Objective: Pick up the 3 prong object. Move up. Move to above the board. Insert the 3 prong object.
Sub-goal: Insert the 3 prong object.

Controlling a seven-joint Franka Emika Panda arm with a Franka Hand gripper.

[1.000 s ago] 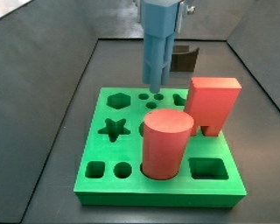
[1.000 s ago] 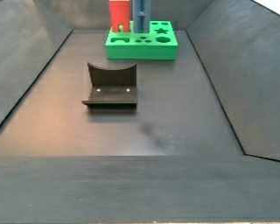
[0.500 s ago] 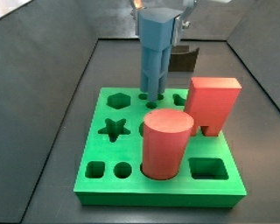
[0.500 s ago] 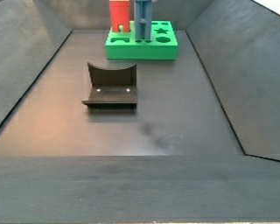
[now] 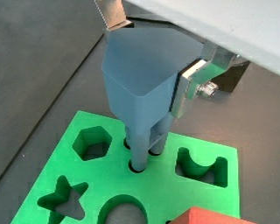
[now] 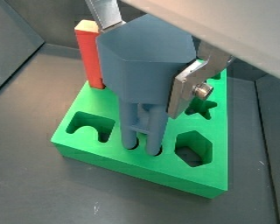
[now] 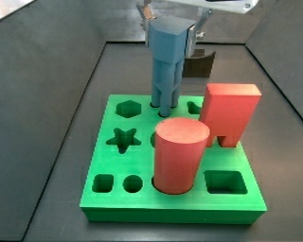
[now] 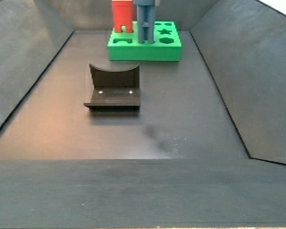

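Note:
The light-blue 3 prong object (image 7: 167, 57) stands upright on the green board (image 7: 167, 210), its prong legs down in the small round holes near the board's back edge. My gripper (image 7: 170, 17) is at its hexagonal head. In both wrist views the silver fingers (image 5: 189, 83) (image 6: 187, 87) press on opposite sides of the head (image 5: 143, 87) (image 6: 136, 74), so the gripper (image 5: 146, 70) (image 6: 143, 61) is shut on it. The board also shows in both wrist views (image 5: 166, 188) (image 6: 119, 162). In a side view the object (image 8: 146, 13) rises from the far board (image 8: 146, 52).
A red cylinder (image 7: 180, 156) and a red rectangular block (image 7: 230, 113) stand in the board close beside the object. The dark fixture (image 8: 113, 87) sits mid-floor. Grey walls enclose the floor. Star and hexagon holes (image 7: 125, 140) lie open.
The gripper has come down with the 3 prong object; its head is lower and the prong legs have sunk into the board's holes.

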